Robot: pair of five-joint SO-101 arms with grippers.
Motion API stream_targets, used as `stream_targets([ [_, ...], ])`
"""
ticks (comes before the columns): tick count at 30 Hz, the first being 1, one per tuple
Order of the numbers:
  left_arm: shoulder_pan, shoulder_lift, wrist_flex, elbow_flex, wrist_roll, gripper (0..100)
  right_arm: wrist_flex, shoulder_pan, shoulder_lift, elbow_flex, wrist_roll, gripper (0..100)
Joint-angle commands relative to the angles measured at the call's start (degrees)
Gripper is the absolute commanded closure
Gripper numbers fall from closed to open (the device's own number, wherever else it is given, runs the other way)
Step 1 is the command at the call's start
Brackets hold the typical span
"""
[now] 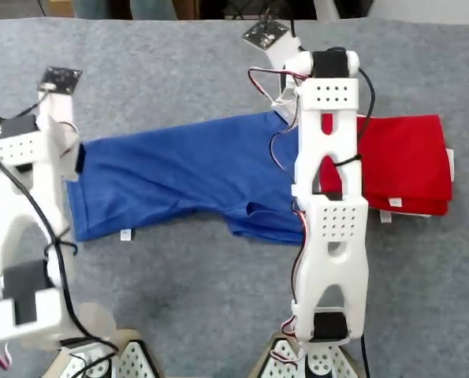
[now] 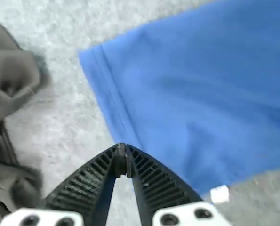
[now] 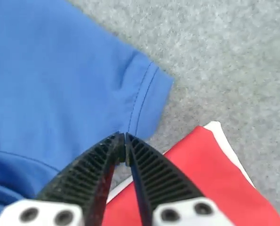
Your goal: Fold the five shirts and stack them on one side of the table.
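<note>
A blue shirt [image 1: 179,177] lies folded in half lengthwise across the middle of the grey table. My left gripper [image 2: 123,157] is shut, its tips above the hem edge of the blue shirt [image 2: 201,94] at the shirt's left end. My right gripper [image 3: 124,143] is shut too, its tips above the edge of the blue shirt's sleeve [image 3: 147,96], close to the stack. A folded red shirt [image 1: 407,161] lies at the table's right side on top of a white one; the red shirt [image 3: 201,183] is just beyond my right fingertips.
A crumpled dark grey cloth [image 2: 12,94] lies beside the shirt's left end. A small white tag [image 1: 125,234] sticks out of the shirt's near edge. The grey table cover [image 1: 179,63] is bare at the back and in front of the shirt.
</note>
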Motion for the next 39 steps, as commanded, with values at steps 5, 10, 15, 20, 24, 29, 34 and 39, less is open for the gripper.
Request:
stream_targets([
  [5, 4.44, -10.2, -0.7, 12.88, 0.88, 97, -5.63, -0.35, 7.16, -2.24, 0.09, 98.5],
  [10, -1.1, -10.46, -0.53, 8.92, -2.64, 97, -4.04, -0.44, 8.04, -5.14, 0.09, 98.5],
  [15, -1.63, -11.08, -0.26, 9.54, -4.66, 97, -1.58, -0.44, 8.22, -9.01, 0.09, 98.5],
  [20, 0.84, -11.16, 3.6, 9.89, -4.66, 97, 0.88, -0.53, 8.22, -12.26, 0.09, 98.5],
  [24, 1.19, -11.16, 3.52, 10.07, -4.57, 97, 1.58, -0.88, 7.96, -13.76, 0.09, 98.5],
  [29, 1.1, -14.24, 3.43, 11.03, -2.46, 97, 1.85, -2.11, 7.87, -13.76, 0.09, 98.5],
  [34, 1.45, -27.96, -0.18, 21.32, -2.64, 97, 1.93, -3.25, 7.78, -13.76, 0.09, 98.5],
  [39, 1.63, -41.23, -3.87, 34.95, -2.64, 97, 1.85, -3.34, 7.87, -13.76, 0.26, 98.5],
])
